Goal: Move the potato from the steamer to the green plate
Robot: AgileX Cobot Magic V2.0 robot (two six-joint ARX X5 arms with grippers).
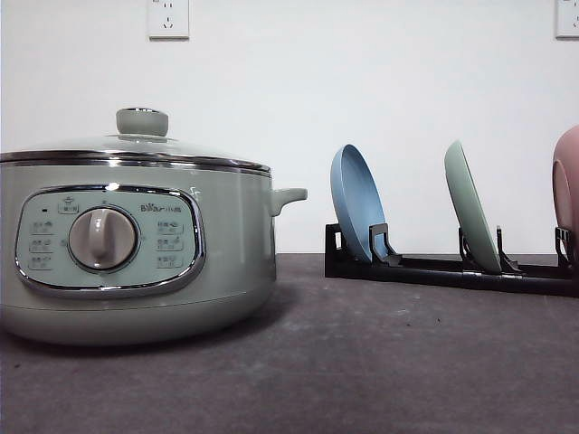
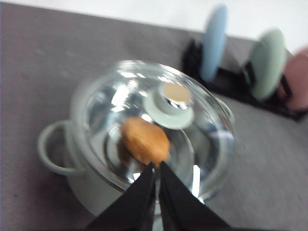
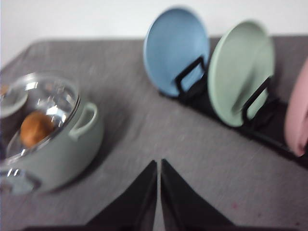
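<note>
From the front, the steamer [image 1: 136, 249] is seen on the table [image 1: 362, 362] with its lid [image 1: 136, 149] on. The green plate [image 1: 472, 210] is stood up in a black rack [image 1: 452, 269].

From the left wrist, the potato [image 2: 144, 140] is seen under the glass. The left gripper [image 2: 157, 168] is pressed closed, holding nothing.

From the right wrist, the right gripper [image 3: 158, 166] is pressed closed too, over bare table.

Even, bright light is filling my front view, which is staying sharp; the steamer [image 1: 136, 249] is casting a soft shadow rightward on the table [image 1: 362, 362]. Both my wrist views are blurring, and glare is flashing off the lid [image 2: 144, 120].
</note>
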